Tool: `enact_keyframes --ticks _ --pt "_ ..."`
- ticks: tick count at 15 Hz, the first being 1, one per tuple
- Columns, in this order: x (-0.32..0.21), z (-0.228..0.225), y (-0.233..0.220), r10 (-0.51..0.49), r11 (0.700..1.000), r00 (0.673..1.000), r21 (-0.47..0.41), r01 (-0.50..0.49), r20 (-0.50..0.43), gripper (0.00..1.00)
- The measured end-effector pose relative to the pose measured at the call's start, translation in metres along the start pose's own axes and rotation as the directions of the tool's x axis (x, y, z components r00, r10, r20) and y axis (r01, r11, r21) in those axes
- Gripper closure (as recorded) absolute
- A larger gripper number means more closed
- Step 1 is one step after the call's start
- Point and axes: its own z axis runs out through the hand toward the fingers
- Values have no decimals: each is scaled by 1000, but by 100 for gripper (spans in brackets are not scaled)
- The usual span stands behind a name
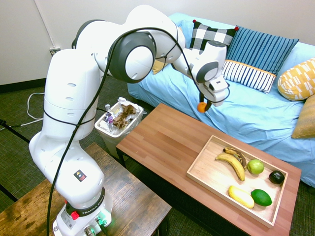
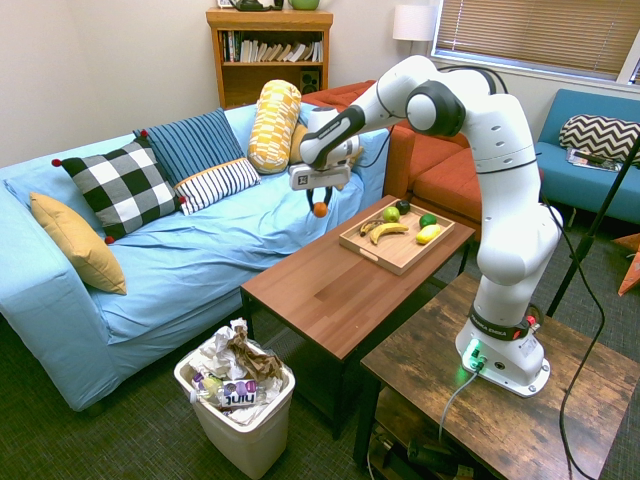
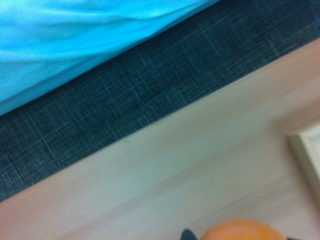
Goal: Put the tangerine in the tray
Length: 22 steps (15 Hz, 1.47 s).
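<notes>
The small orange tangerine [image 1: 202,107] hangs in the air above the far edge of the reddish-brown table [image 1: 162,142], with my gripper [image 1: 203,105] shut on it. From the other side the tangerine [image 2: 319,210] and gripper [image 2: 319,205] show over the table's sofa-side edge. In the wrist view the tangerine [image 3: 243,230] peeks up at the bottom edge. The pale wooden tray [image 1: 203,169] lies on the table to the right of the gripper, holding several fruits; a corner of the tray [image 3: 307,150] shows in the wrist view.
In the tray lie bananas [image 1: 232,162], a green apple [image 1: 255,166], a dark avocado [image 1: 276,177], a yellow fruit [image 1: 241,196] and a lime [image 1: 261,197]. A blue sofa [image 1: 256,113] with cushions runs behind the table. A full waste bin [image 1: 119,120] stands at the table's left end.
</notes>
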Motion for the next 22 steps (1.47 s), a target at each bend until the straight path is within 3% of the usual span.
enact_keyframes --ticks 4,8,22 --pt "84 -3 58 86 995 996 -43 -86 -14 100" --pt "120 29 93 114 989 994 -98 -113 4 100" --pt "138 198 142 171 948 982 -287 -141 84 100"
